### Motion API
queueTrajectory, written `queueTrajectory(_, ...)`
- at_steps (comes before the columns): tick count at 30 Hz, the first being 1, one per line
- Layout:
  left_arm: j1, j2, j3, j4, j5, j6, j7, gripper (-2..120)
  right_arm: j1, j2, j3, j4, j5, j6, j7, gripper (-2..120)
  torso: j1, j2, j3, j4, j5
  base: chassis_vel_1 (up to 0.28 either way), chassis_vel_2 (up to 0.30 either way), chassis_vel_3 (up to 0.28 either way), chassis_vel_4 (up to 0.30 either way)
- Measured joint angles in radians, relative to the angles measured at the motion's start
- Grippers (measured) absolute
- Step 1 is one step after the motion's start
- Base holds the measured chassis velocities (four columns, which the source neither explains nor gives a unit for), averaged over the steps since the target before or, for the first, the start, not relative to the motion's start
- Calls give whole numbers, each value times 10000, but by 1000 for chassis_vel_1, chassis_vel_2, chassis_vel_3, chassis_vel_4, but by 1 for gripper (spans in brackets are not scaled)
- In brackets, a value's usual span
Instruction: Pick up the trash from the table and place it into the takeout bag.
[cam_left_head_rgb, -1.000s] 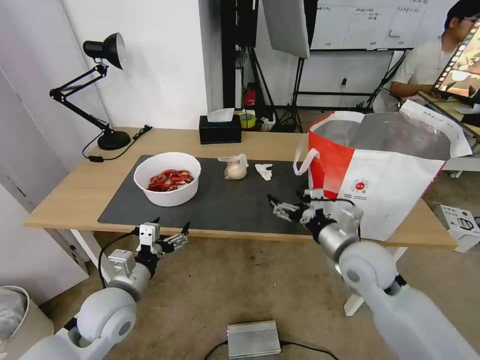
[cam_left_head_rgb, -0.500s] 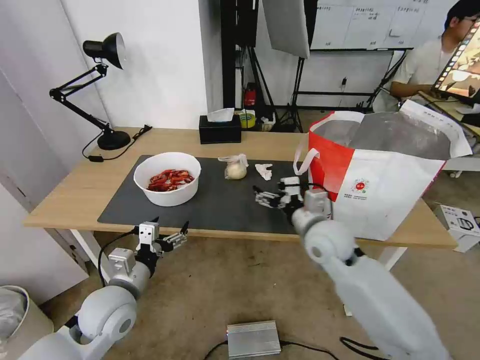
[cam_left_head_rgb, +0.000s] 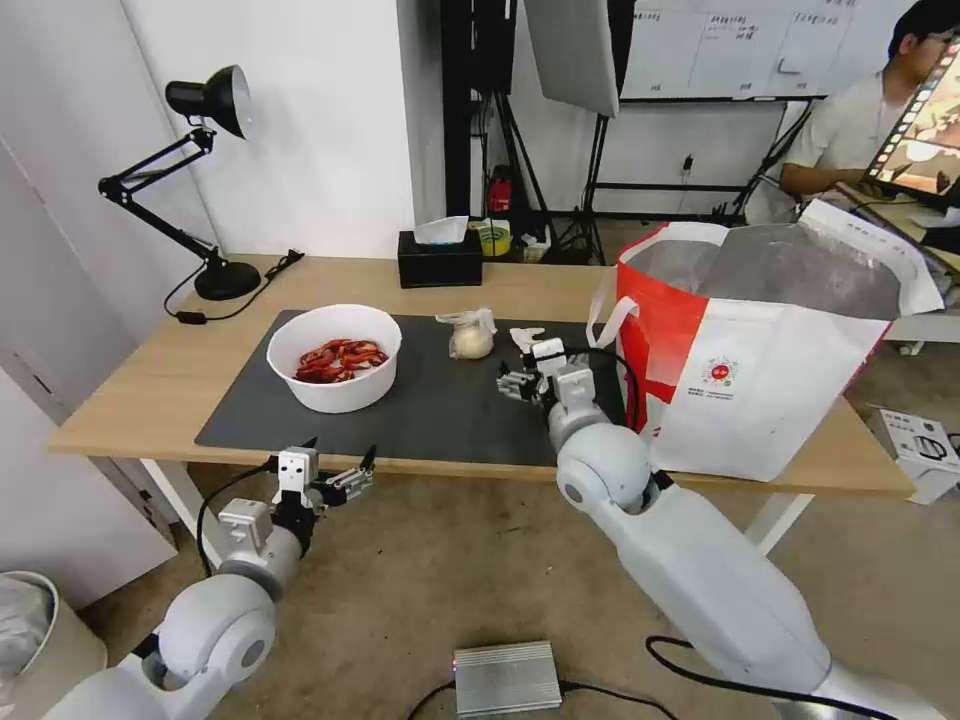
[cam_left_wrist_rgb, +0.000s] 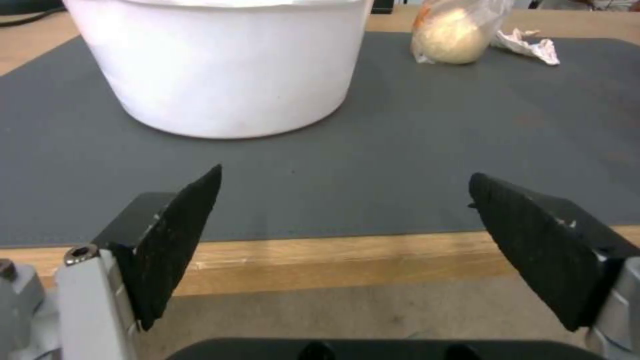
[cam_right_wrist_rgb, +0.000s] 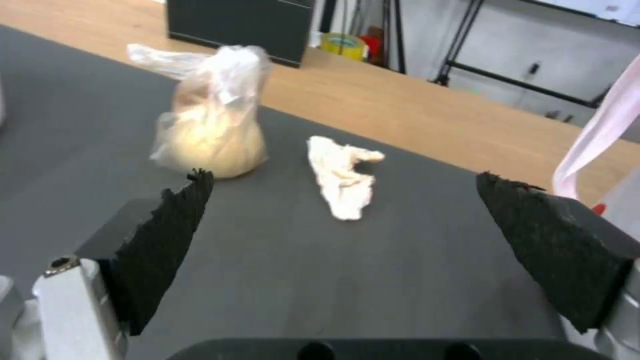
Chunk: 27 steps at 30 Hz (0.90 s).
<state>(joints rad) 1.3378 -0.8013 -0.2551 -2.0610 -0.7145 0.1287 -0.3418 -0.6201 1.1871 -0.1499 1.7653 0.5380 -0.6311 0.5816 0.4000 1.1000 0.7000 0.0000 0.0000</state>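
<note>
A white bowl (cam_left_head_rgb: 335, 357) of red shells sits at the left of the dark mat (cam_left_head_rgb: 430, 420) on the table (cam_left_head_rgb: 150, 390). The small knotted clear bag (cam_left_head_rgb: 472, 338) and the crumpled white tissue (cam_left_head_rgb: 525, 335) lie mid-mat. My right gripper (cam_left_head_rgb: 515, 380) hovers open just short of the tissue (cam_right_wrist_rgb: 343, 177), with the knotted bag (cam_right_wrist_rgb: 210, 125) off to one side and nothing held between the fingers. At the table's right end, the takeout bag (cam_left_head_rgb: 770, 380) stands open. Below the table's front edge, my left gripper (cam_left_head_rgb: 342, 448) hangs open, facing the bowl (cam_left_wrist_rgb: 227, 75).
A black tissue box (cam_left_head_rgb: 440, 260) and a black desk lamp (cam_left_head_rgb: 200, 180) stand along the table's far side. The takeout bag's white strap (cam_right_wrist_rgb: 600, 135) hangs close to my right gripper. On the floor are a silver box (cam_left_head_rgb: 507, 678) and a bin (cam_left_head_rgb: 30, 630).
My right gripper has moved left and farther over the mat, from beside the takeout bag to just in front of the tissue. The left arm has not moved.
</note>
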Motion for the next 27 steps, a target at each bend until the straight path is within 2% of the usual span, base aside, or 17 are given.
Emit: queueTrajectory(27,70,-46,-45,-1,77,-17,-1,100,815,1106,-266,-1274,642,-729,1574,100,0,0,-1,0,-1,0,0,0,0)
